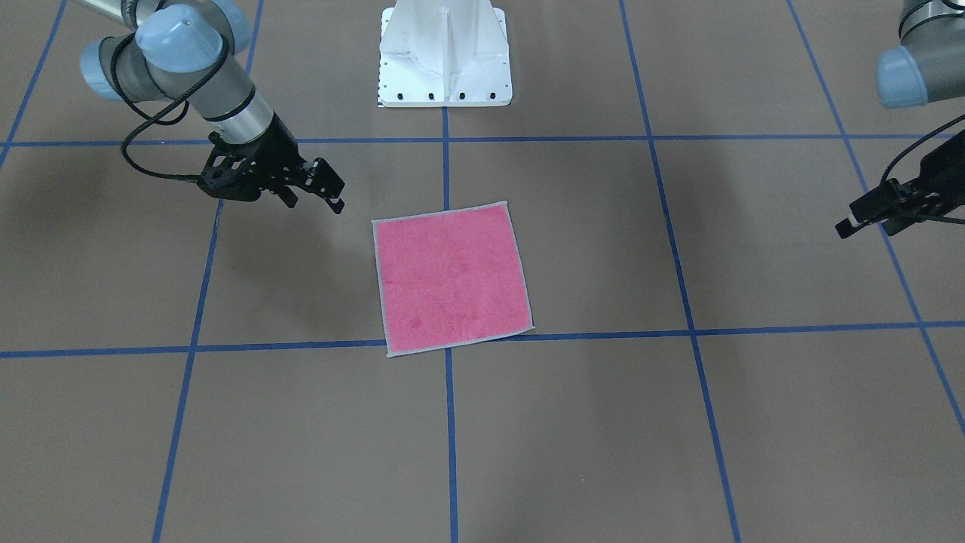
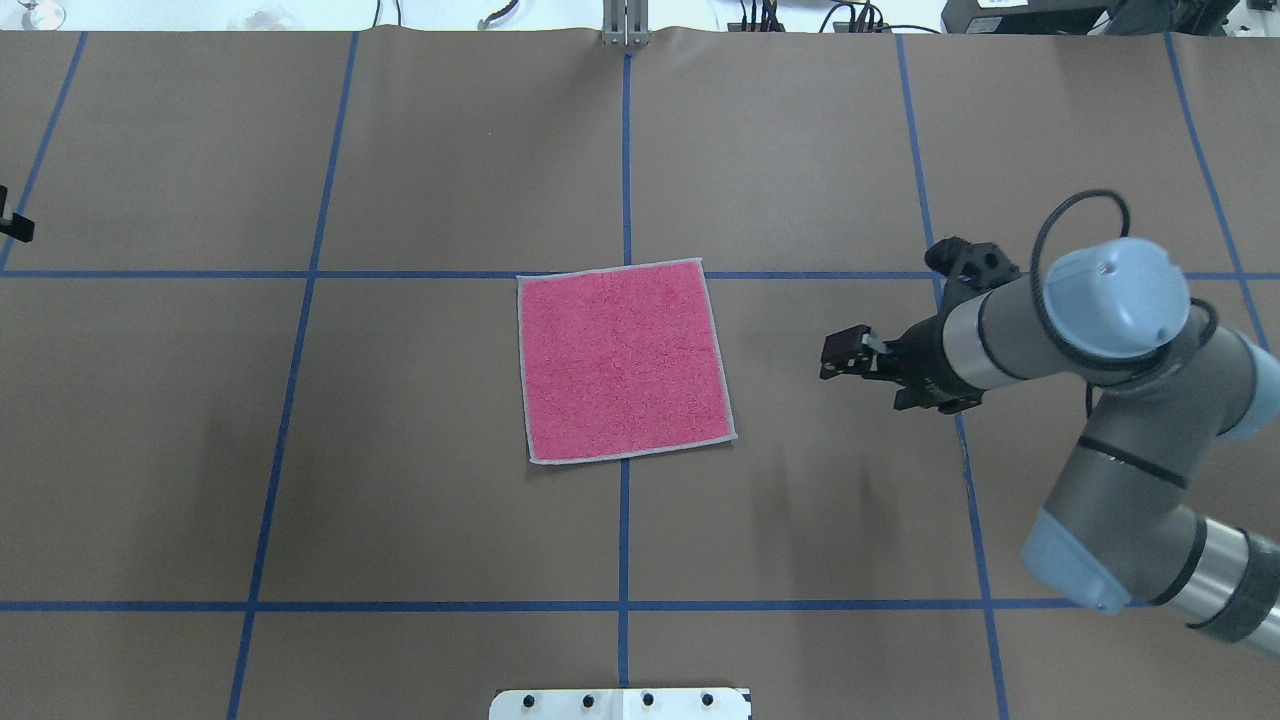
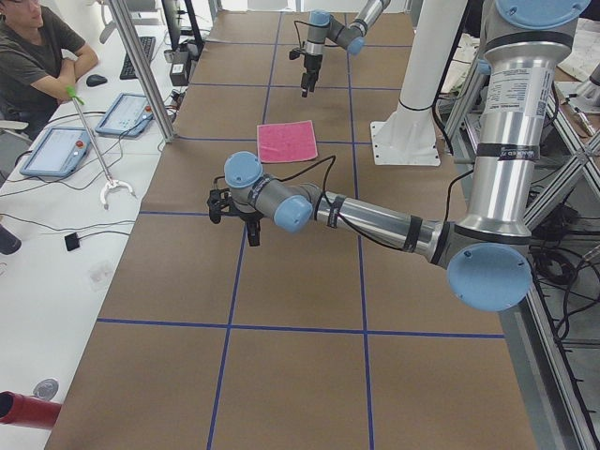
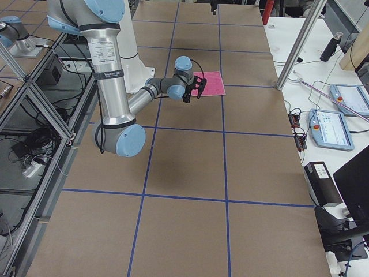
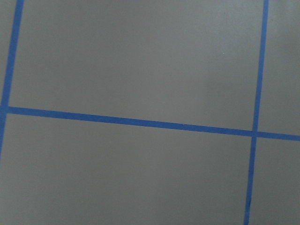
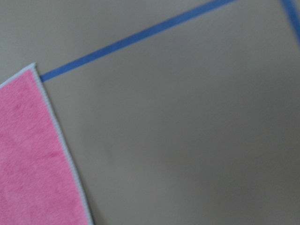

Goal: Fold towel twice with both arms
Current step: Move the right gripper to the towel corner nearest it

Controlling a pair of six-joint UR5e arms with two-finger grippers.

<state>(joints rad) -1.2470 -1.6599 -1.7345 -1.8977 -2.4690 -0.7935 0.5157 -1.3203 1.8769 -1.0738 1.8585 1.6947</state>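
The towel (image 1: 452,279) (image 2: 625,360) lies flat and unfolded at the table's middle, pink face up, its light grey hem showing all round. My right gripper (image 1: 335,194) (image 2: 828,360) hovers open beside the towel's right edge, a short gap away and holding nothing. One towel corner (image 6: 33,154) fills the lower left of the right wrist view. My left gripper (image 1: 846,226) (image 2: 12,225) hangs open and empty far out on the left side, well away from the cloth. The left wrist view holds only bare table and tape.
Blue tape lines (image 2: 625,520) grid the brown table. The white pedestal base (image 1: 445,60) stands at the robot's edge behind the towel. A seated person (image 3: 37,56) and tablets (image 3: 56,150) are at a side bench beyond the far edge.
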